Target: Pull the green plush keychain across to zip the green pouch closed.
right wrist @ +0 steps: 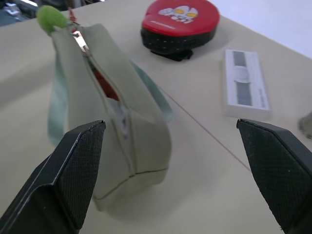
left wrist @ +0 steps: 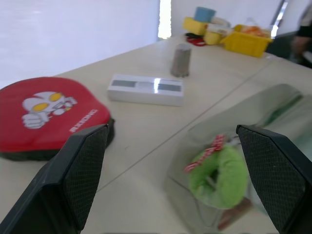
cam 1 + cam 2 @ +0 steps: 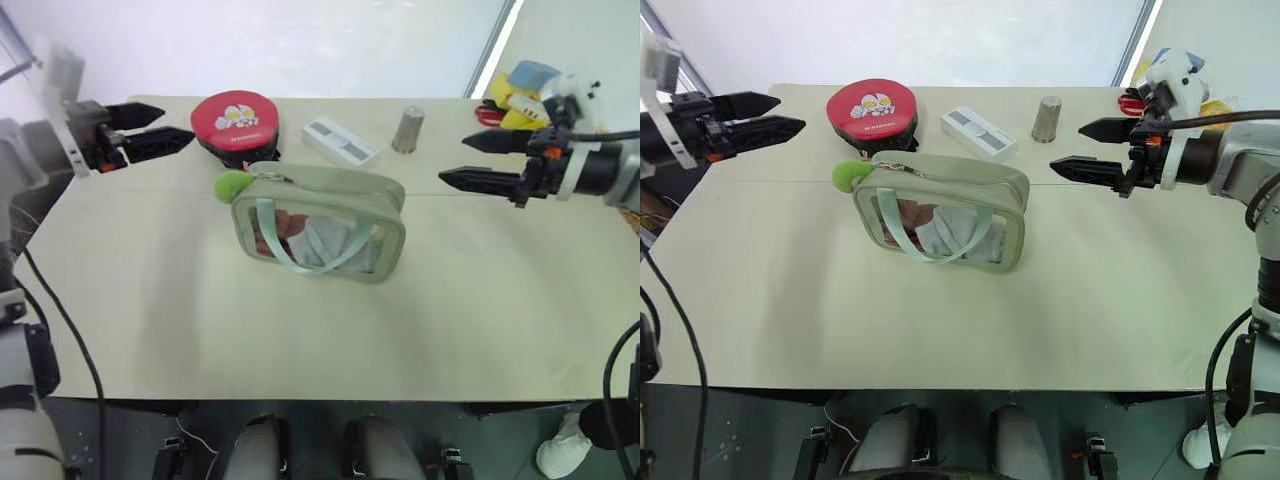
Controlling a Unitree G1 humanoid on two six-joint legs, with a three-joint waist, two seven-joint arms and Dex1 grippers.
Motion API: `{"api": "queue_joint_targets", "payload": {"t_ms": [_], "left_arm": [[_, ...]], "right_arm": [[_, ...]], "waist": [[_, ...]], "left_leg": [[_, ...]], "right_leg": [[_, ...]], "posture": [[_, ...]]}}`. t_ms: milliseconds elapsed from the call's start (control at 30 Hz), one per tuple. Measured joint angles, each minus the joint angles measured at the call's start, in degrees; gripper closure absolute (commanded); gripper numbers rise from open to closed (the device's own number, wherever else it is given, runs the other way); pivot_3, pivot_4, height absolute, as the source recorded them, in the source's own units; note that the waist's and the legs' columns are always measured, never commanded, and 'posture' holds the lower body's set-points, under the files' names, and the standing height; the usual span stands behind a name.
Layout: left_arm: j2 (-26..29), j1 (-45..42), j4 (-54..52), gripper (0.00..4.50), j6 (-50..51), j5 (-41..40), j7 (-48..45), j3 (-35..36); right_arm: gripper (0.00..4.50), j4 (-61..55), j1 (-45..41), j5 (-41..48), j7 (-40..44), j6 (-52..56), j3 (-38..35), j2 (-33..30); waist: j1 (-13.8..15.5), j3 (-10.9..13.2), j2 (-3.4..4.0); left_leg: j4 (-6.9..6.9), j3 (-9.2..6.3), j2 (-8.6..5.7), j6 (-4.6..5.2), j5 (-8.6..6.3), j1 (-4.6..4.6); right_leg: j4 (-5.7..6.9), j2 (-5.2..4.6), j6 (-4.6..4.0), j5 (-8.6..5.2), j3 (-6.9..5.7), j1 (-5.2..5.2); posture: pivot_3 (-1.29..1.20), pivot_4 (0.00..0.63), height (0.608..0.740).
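The pale green pouch (image 3: 330, 190) stands upright in the middle of the table, clear window and looped strap toward me. The green plush keychain (image 3: 232, 183) hangs off the pouch's top left corner at the zip pull. In the right wrist view the zip line runs along the top of the pouch (image 1: 117, 107), with something red showing through it near the keychain (image 1: 50, 18). My left gripper (image 3: 178, 127) hovers open to the left of and behind the keychain, pointing right. Off the pouch's right end, my right gripper (image 3: 452, 160) is open and points left. Neither touches anything.
Behind the pouch lie a round red case (image 3: 235, 120), a flat white box (image 3: 341, 141) and a small metal cylinder (image 3: 407, 129). Yellow containers (image 3: 520, 95) crowd the far right corner. The bare table (image 3: 300, 330) stretches toward me.
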Motion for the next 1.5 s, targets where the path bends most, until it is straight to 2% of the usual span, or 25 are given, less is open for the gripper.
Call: {"api": "queue_joint_targets", "payload": {"t_ms": [400,800,967,1167,1267,1500], "left_arm": [[-0.3,-0.4,2.7,0.03,-6.7,5.3,0.7,-2.7],[-0.6,0.8,-3.0,0.03,-3.7,3.6,-0.8,-2.8],[0.4,3.0,-7.8,0.03,-1.3,1.5,-2.0,-2.8],[0.4,5.1,-9.0,0.03,-1.1,0.8,-0.5,-2.3],[0.4,6.0,-10.2,0.00,-0.3,0.3,0.4,-2.1],[1.0,8.2,-12.1,0.00,0.0,-0.9,2.0,-0.3]], "right_arm": [[0.00,-2.1,-1.4,1.3,-2.3,0.6,1.0,1.5],[0.00,-8.6,-3.5,3.2,-3.2,1.8,4.9,5.4],[0.00,-11.3,-3.2,1.3,-3.3,-0.4,10.1,7.2],[0.00,-10.2,-1.1,-7.2,-2.2,-9.3,18.6,8.5],[0.77,-8.0,-0.8,-11.3,-1.3,-14.0,21.5,9.1],[4.24,-6.2,-1.0,-15.4,1.7,-19.3,22.7,10.0]], "waist": [[0.1,0.0,-0.03],[0.0,0.0,-0.03],[0.0,0.0,-0.03],[0.0,0.0,-0.03],[0.0,0.0,-0.04],[0.0,0.0,-0.04]], "left_leg": [[0.02,0.02,0.00,0.01,-0.01,-0.09],[0.03,0.01,0.00,0.00,0.00,-0.10],[0.03,0.00,0.00,0.01,0.00,-0.11],[0.05,0.01,0.00,0.00,0.00,-0.13],[0.06,0.00,0.00,-0.01,0.01,-0.12],[0.06,-0.01,0.00,-0.02,0.01,-0.12]], "right_leg": [[0.00,-0.02,0.00,0.00,0.00,-0.07],[0.05,-0.04,0.00,0.00,0.01,-0.10],[0.07,-0.03,0.00,0.00,0.02,-0.12],[0.06,-0.03,0.00,0.00,0.02,-0.14],[0.07,-0.03,0.00,0.00,0.02,-0.13],[0.09,-0.03,0.00,0.00,0.01,-0.13]], "posture": [[0.00,0.150,0.740],[0.00,0.150,0.740],[0.00,0.150,0.740],[0.00,0.150,0.740],[0.00,0.150,0.740],[0.00,0.150,0.740]]}}
